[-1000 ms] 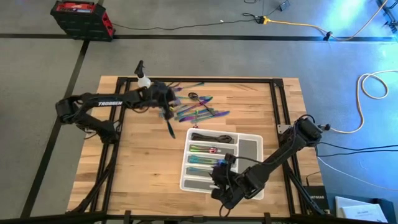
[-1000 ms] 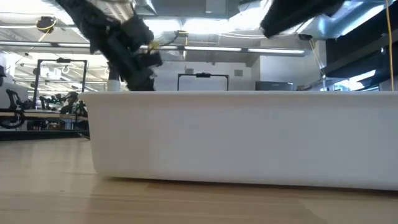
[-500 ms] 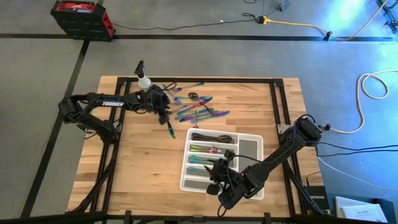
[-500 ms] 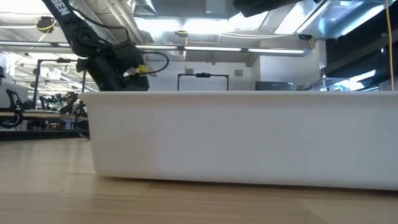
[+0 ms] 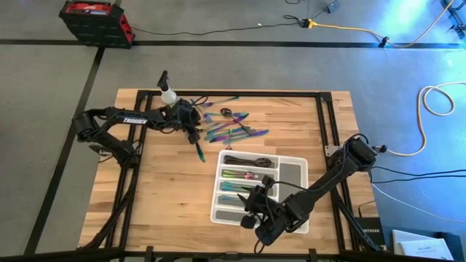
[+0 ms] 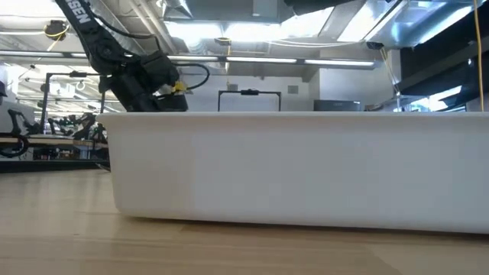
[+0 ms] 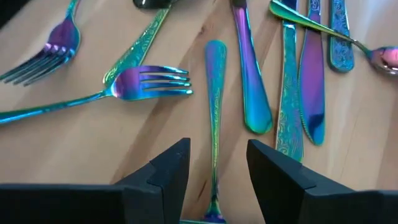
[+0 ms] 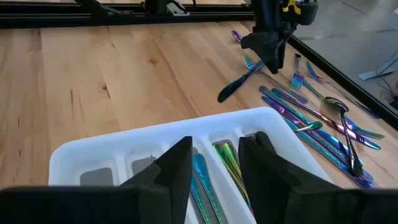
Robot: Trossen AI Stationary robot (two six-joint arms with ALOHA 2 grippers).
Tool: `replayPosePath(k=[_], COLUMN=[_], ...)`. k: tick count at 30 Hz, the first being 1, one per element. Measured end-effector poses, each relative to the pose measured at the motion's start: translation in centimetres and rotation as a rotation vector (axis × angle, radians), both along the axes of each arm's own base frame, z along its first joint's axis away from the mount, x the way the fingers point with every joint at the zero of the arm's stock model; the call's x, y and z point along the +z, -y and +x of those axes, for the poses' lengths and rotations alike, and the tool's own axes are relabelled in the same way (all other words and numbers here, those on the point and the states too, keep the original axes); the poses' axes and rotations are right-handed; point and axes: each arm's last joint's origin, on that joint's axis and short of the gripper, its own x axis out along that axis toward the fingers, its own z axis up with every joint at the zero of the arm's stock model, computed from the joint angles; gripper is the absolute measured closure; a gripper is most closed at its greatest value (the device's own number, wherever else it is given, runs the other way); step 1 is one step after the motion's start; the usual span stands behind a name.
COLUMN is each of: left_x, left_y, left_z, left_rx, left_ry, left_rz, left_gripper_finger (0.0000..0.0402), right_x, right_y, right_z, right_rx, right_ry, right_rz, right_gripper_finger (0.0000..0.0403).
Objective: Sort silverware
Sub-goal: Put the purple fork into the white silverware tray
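Note:
Iridescent forks, spoons and knives lie loose on the wooden table at its far middle (image 5: 233, 129), and a dark spoon (image 5: 198, 150) lies among them. My left gripper (image 5: 193, 131) hangs open over the pile's left end. In the left wrist view its fingers stand either side of a slim rainbow handle (image 7: 215, 124), with forks (image 7: 149, 83) and knives (image 7: 250, 74) beyond. My right gripper (image 5: 255, 211) hovers open over the near-left part of the white tray (image 5: 217, 195). Several sorted pieces (image 8: 229, 163) lie in that tray's compartments.
A spray bottle (image 5: 168, 93) stands at the far edge beside the left arm. The tray's white wall (image 6: 290, 168) fills the low view, with the left gripper (image 6: 147, 90) behind it. Bare wood lies left of the tray. A black frame borders the table.
My left gripper has come down over the pile's left end and is still moving slowly. In the low view it looks lower and steadier than before. My right arm has drawn upward in the low view. The cutlery and the dark spoon have stayed put.

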Motion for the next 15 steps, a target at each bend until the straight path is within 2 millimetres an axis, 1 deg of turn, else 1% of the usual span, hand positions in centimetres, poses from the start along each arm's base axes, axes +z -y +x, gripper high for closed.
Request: replayPosePath(k=[5,9,15], left_x=[-1.2,-1.7,-2.8], left_y=[-0.2,-0.5,-0.7], left_z=[0.1,0.5,0.7], left_rx=[0.011,0.035,0.015], left_ry=[-0.049,-0.039,-0.072], left_rz=[-0.002,0.005,-0.002], left_gripper_finger=[0.0255,0.0255,0.0255], right_x=[0.0,0.0,0.0], right_y=[0.0,0.0,0.0], right_z=[0.0,0.0,0.0], right_rx=[0.000,0.001,0.003], right_ry=[-0.001,-0.005,-0.006], right_rz=[-0.002,-0.006,-0.009], right_gripper_finger=[0.0288,0.0288,0.0288])
